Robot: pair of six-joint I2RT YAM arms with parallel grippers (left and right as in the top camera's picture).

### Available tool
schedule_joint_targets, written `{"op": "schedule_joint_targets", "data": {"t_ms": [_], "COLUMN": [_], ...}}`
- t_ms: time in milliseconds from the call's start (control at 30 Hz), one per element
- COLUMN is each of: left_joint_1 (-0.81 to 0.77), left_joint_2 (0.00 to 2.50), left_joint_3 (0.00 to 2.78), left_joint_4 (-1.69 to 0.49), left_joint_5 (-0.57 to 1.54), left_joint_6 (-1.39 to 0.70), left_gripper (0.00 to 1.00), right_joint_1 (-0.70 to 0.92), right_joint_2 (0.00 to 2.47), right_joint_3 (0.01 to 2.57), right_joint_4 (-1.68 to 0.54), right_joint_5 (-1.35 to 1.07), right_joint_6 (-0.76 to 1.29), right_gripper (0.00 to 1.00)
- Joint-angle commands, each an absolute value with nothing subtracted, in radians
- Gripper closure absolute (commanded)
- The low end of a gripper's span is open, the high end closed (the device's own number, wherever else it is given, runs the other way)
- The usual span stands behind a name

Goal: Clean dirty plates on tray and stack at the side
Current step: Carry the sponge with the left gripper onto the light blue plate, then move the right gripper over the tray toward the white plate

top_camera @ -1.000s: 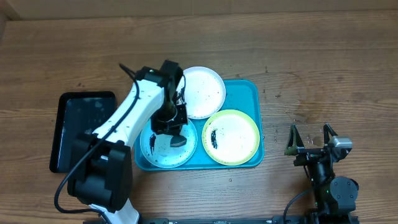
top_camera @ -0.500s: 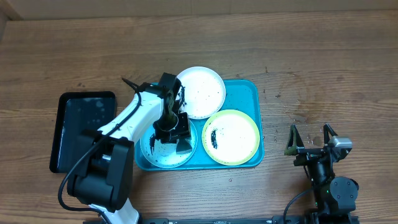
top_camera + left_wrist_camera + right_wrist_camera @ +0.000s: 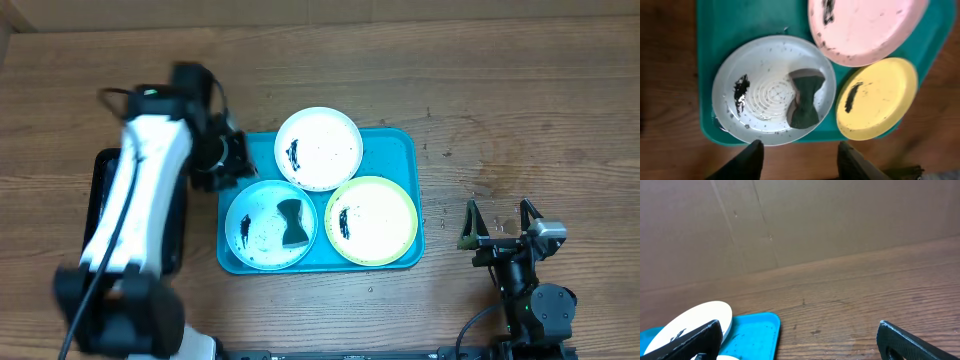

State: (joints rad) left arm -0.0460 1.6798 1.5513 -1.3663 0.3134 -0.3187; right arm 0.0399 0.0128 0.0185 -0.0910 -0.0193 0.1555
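Note:
Three plates lie on the turquoise tray [image 3: 407, 145]: the white plate [image 3: 325, 150] at the back, the light blue plate [image 3: 255, 230] front left, the yellow-green plate [image 3: 380, 222] front right. All carry dark smears. A dark sponge [image 3: 291, 222] lies on the light blue plate. My left gripper [image 3: 228, 160] is open and empty, raised over the tray's left edge. Its wrist view shows the sponge [image 3: 805, 97] on the light blue plate [image 3: 755, 95], its open fingers [image 3: 802, 162] below. My right gripper [image 3: 497, 226] is open and empty, right of the tray.
A narrow black tray [image 3: 105, 215] lies left of the turquoise tray, partly under my left arm. The right wrist view shows the white plate [image 3: 695, 317], the tray's corner [image 3: 757, 330], the wooden table and a brown wall behind.
My left gripper let go of the sponge, which stays on the light blue plate, and moved up and away to the left. The right arm has not moved.

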Motion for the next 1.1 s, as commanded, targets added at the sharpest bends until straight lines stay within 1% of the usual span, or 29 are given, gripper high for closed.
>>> {"op": "schedule_joint_targets", "data": {"t_ms": [0, 100, 167, 233, 300, 367, 400, 433, 467, 500, 533, 567, 633, 733, 833, 900, 967, 1033, 1067], "left_joint_1": [-0.04, -0.04, -0.04, -0.04, -0.041, -0.04, -0.04, -0.04, -0.041, -0.041, -0.04, -0.04, -0.04, -0.041, -0.04, -0.041, -0.041, -0.041, -0.04], "left_joint_2": [1.538, 1.502, 1.503, 1.51, 1.515, 1.517, 1.517, 1.517, 1.517, 1.517, 1.517, 1.517, 1.517, 1.517, 1.517, 1.517, 1.517, 1.517, 1.517], "left_joint_3": [1.584, 1.584, 1.584, 1.58, 1.575, 1.574, 1.574, 1.574, 1.574, 1.574, 1.574, 1.574, 1.574, 1.574, 1.574, 1.574, 1.574, 1.574, 1.574], "left_joint_4": [-1.394, -1.438, -1.463, -1.478, -1.478, -1.473, -1.468, -1.46, -1.456, -1.454, -1.454, -1.454, -1.455, -1.462, -1.459, -1.456, -1.453, -1.453, -1.453], "left_joint_5": [0.234, 0.121, 0.084, 0.078, 0.084, 0.091, 0.097, 0.105, 0.106, 0.106, 0.105, 0.106, 0.109, 0.136, 0.154, 0.155, 0.155, 0.155, 0.155], "left_joint_6": [-0.269, -0.269, -0.269, -0.27, -0.28, -0.314, -0.324, -0.334, -0.349, -0.359, -0.369, -0.376, -0.375, -0.375, -0.375, -0.375, -0.375, -0.374, -0.375], "left_gripper": [0.0, 0.0, 0.0, 0.0, 0.0, 0.0, 0.0, 0.0, 0.0, 0.0, 0.0, 0.0, 0.0, 0.0, 0.0, 0.0, 0.0, 0.0, 0.0], "right_joint_1": [0.038, 0.038, 0.039, 0.039, 0.039, 0.039, 0.039, 0.039, 0.039, 0.039, 0.039, 0.029, 0.013, -0.021, -0.046, -0.049, -0.046, -0.044, -0.044], "right_joint_2": [0.003, 0.003, 0.003, 0.003, 0.003, 0.003, 0.003, 0.003, 0.003, 0.003, 0.003, 0.004, 0.02, 0.124, 0.328, 0.481, 0.677, 0.828, 0.907], "right_joint_3": [0.008, 0.008, 0.008, 0.008, 0.008, 0.008, 0.008, 0.009, 0.014, 0.025, 0.047, 0.137, 0.28, 0.577, 0.878, 1.054, 1.256, 1.4, 1.469], "right_joint_4": [-0.084, -0.063, 0.011, 0.031, 0.04, 0.06, 0.096, 0.18, 0.321, 0.414, 0.494, 0.531, 0.385, -0.073, -0.524, -0.772, -1.056, -1.242, -1.311], "right_joint_5": [-0.012, -0.021, -0.183, -0.482, -0.627, -0.681, -0.691, -0.717, -0.748, -0.751, -0.741, -0.699, -0.66, -0.548, -0.389, -0.35, -0.365, -0.407, -0.466], "right_joint_6": [0.149, 0.16, 0.324, 0.566, 0.733, 0.845, 0.878, 0.895, 0.894, 0.894, 0.89, 0.844, 0.722, 0.434, 0.247, 0.184, 0.125, 0.128, 0.132], "right_gripper": [0.0, 0.0, 0.0, 0.0, 0.0, 0.0, 0.0, 0.0, 0.0, 0.0, 0.0, 0.0, 0.0, 0.0, 0.0, 0.0, 0.0, 0.0, 0.0]}}
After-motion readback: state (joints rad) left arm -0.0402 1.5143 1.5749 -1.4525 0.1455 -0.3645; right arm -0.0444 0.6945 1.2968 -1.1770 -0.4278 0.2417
